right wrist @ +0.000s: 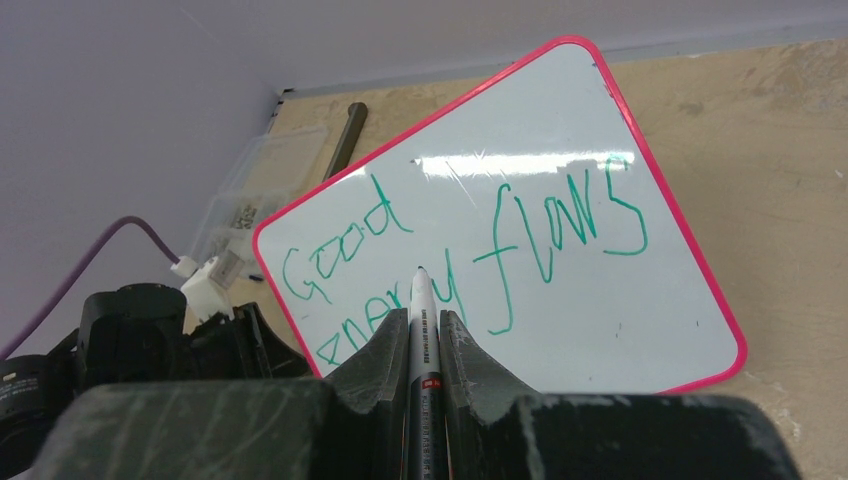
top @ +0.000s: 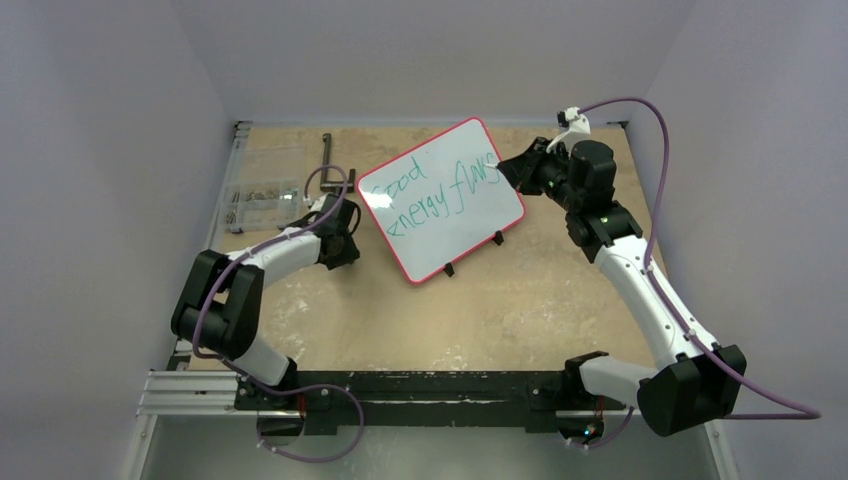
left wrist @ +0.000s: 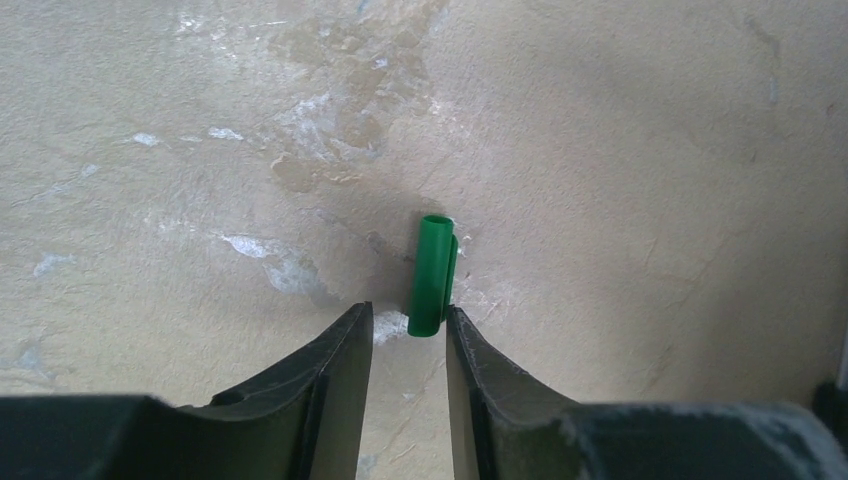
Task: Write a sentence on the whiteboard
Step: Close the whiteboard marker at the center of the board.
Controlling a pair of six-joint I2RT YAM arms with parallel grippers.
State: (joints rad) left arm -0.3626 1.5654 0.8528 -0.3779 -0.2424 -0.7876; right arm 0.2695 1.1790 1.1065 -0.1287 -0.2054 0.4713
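Scuffed beige tabletop (top: pixel 420 310); whiteboard (top: pixel 465 228) tilted, upper centre of top view. Green sentence (right wrist: pixel 450 255) reads "Good energy flows". Right gripper (right wrist: pixel 422 318) clamped on marker (right wrist: pixel 421 292), label unreadable. Left gripper (left wrist: pixel 408 312) part-open, holding nothing, green cap (left wrist: pixel 433 270) lying at its tips.

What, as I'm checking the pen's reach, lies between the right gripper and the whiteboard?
A marker, clamped in the right gripper, tip pointing at the whiteboard; the right wrist view shows it.
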